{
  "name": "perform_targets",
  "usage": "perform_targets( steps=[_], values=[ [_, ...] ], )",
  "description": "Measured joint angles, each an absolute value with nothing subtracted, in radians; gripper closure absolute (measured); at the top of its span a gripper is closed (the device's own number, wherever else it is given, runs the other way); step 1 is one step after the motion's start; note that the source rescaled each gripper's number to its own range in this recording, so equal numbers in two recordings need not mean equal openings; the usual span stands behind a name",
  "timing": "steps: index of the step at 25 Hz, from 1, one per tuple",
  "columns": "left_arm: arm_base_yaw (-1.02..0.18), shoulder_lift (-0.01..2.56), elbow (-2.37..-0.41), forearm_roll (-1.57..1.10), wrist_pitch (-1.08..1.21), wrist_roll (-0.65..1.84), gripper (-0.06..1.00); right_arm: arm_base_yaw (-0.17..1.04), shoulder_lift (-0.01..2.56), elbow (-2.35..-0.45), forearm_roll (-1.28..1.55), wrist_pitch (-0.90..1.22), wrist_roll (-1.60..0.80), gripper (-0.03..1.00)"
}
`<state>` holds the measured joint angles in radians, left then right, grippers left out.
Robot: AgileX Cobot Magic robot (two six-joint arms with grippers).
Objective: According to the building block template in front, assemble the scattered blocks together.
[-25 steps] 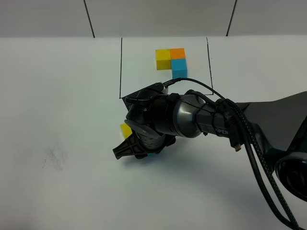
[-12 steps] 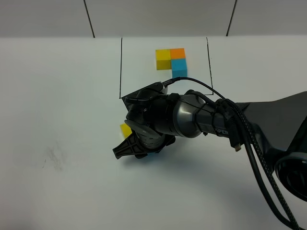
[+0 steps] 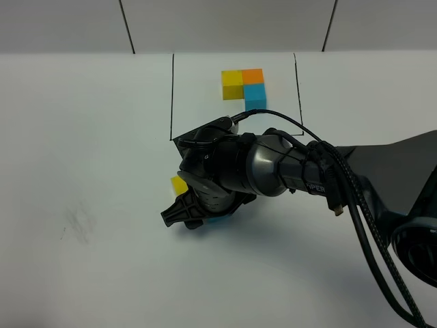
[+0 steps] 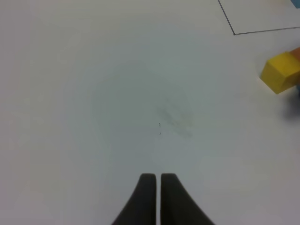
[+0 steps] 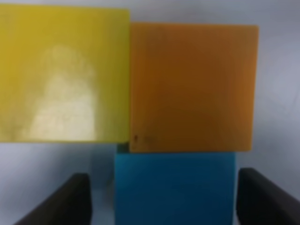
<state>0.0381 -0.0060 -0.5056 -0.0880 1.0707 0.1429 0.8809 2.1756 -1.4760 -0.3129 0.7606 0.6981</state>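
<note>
Right tool (image 5: 159, 197): jaws now spread wider than a moment ago, standing clear on both sides of the blue cube (image 5: 174, 187); nothing is gripped. Blue cube is set against the orange cube (image 5: 192, 86), yellow cube (image 5: 63, 72) alongside, on the tabletop (image 3: 102, 273) near the template (image 3: 244, 87). L judged matched. Left tool (image 4: 154, 197): shut, empty.

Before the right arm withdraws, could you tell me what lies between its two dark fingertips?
The light blue cube sits between the right gripper's fingertips with gaps either side, seen in the right wrist view; it abuts the orange cube.
</note>
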Motion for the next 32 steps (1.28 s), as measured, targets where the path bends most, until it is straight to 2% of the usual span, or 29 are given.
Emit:
perform_targets(
  steps=[5, 32],
  values=[
    [0.038, -0.006, -0.506, -0.088, 1.071, 0.143, 0.94, 0.881, 2.176, -1.476, -0.318, 0.767, 0.698, 0.21],
    [0.038, -0.006, -0.506, -0.088, 1.071, 0.145, 0.94, 0.944, 2.132, -1.477, -0.341, 0.863, 0.671, 0.21]
  ],
)
